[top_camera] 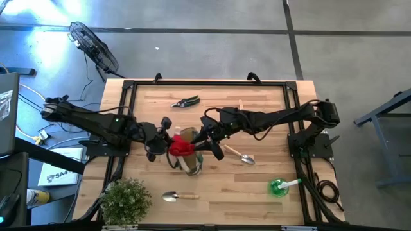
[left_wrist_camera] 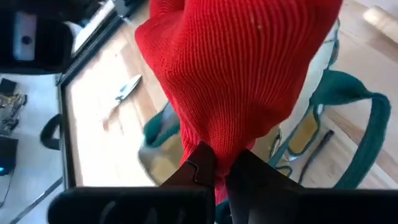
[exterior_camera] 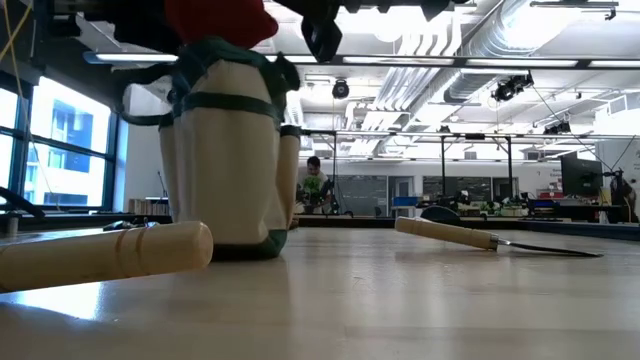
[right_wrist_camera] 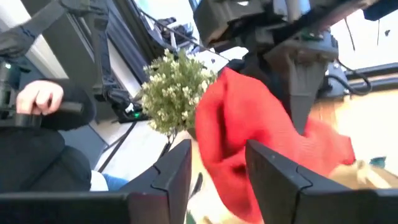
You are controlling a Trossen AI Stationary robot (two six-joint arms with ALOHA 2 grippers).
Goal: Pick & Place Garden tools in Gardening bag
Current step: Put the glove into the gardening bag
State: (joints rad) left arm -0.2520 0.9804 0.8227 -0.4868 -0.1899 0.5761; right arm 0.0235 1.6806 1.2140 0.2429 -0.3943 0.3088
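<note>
Left gripper point(top_camera: 166, 142): mid-table, just left of the bag; the left wrist view shows its fingers point(left_wrist_camera: 200, 167) pinched on a fold of the red glove point(left_wrist_camera: 236, 81), which the overhead view cannot resolve.
Potted plant point(top_camera: 126, 199): near-left corner of the table point(top_camera: 218, 199), well apart from the bag; the right wrist view sees it beyond the glove.
Near trowel point(top_camera: 179, 196): lying flat at the table's near edge, right of the plant; only its wooden handle point(exterior_camera: 105, 252) shows in the low view.
Red glove: held above the mouth of the gardening bag point(top_camera: 191, 160), bunched over its top edge; how far it reaches inside I cannot tell.
Gardening bag: upright mid-table; the low view shows its tan wall and dark green trim point(exterior_camera: 232, 140), the left wrist view its green loop handles.
Bag contents: none visible from any view, as the glove covers part of the opening.
Pruning shears point(top_camera: 185, 101): far side of the table, apart from both arms.
Right gripper point(top_camera: 207, 142): at the bag's right side; the right wrist view shows its fingers point(right_wrist_camera: 273, 177) spread apart with the glove between them, not clamped.
Second trowel point(top_camera: 239, 155): lying right of the bag.
Green-and-white tool point(top_camera: 282, 186): near-right part of the table.
Person point(right_wrist_camera: 43, 143): seen in the right wrist view and the low view, beyond the table.
</note>
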